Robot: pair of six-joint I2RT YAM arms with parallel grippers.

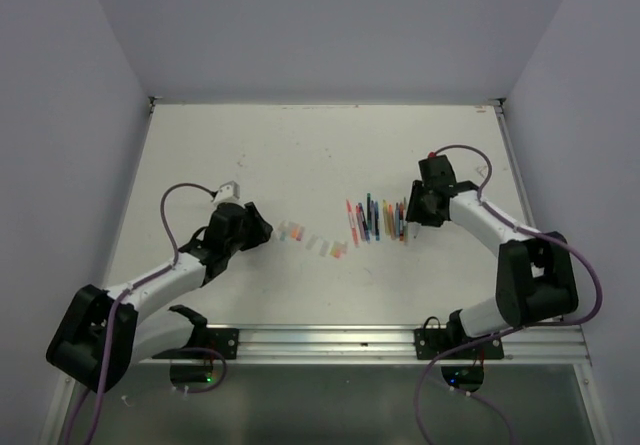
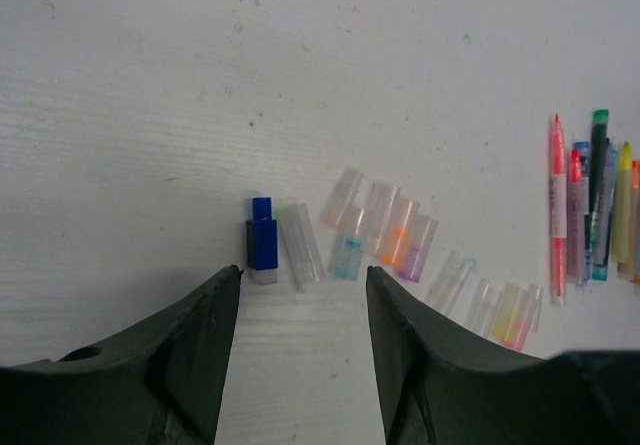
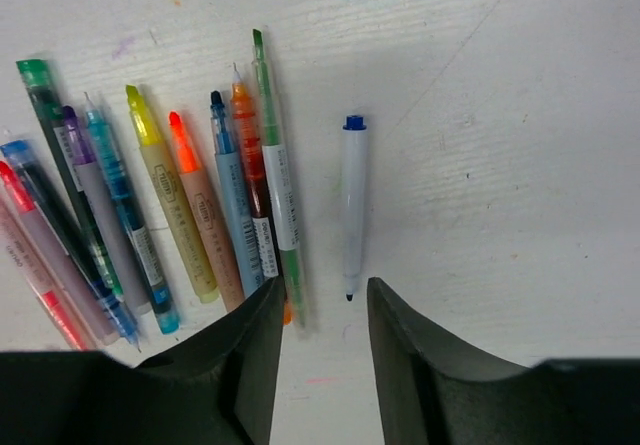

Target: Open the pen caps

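Okay, both your jaws are parted and empty. Lift them straight up, I'd say, so you don't nudge what's underneath: left jaws over a stubby blue cap (image 2: 262,240) beside the pale, see-through pen caps (image 2: 385,230), right jaws over a bare-tipped white pen (image 3: 353,205) next to the pens (image 3: 200,215) lined up on the tabletop (image 2: 150,85).

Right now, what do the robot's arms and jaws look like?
The left arm and right arm have white links joined by bulky black joints. A purple cable loops along each. Their jaws are dark, wedge-shaped, tapering to blunt tips.
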